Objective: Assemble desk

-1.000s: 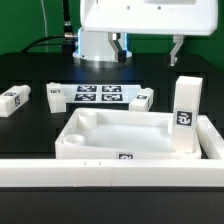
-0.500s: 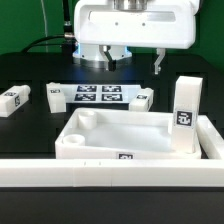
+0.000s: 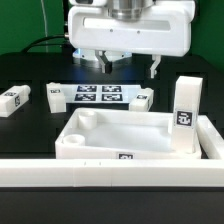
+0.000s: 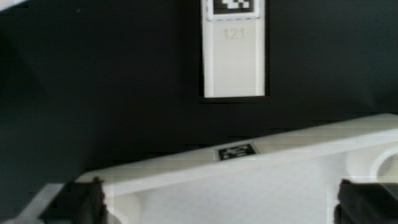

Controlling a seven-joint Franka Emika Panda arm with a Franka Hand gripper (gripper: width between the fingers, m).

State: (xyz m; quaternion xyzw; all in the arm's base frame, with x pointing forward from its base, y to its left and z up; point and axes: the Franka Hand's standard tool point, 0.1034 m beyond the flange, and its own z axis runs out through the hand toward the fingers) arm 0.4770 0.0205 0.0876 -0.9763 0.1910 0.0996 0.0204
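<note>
The white rimmed tabletop [image 3: 100,152] lies in the middle of the black table, with round sockets in its corners. One white leg [image 3: 185,112] stands upright at its corner on the exterior view's right. Three more legs lie flat behind it: one [image 3: 12,100] at the far left, one [image 3: 55,94] beside the marker board and one [image 3: 143,99] on the board's other side. My gripper [image 3: 128,65] hangs open above the back of the tabletop, holding nothing. In the wrist view its dark fingers [image 4: 75,205] stand wide over the tabletop's edge [image 4: 249,172], and a lying leg [image 4: 235,55] is beyond.
The marker board [image 3: 100,95] lies flat behind the tabletop. A long white bar [image 3: 110,172] spans the foreground in front of it. Dark cables trail at the back left.
The gripper has come lower and shifted toward the exterior view's left, still open. The parts on the table have not moved.
</note>
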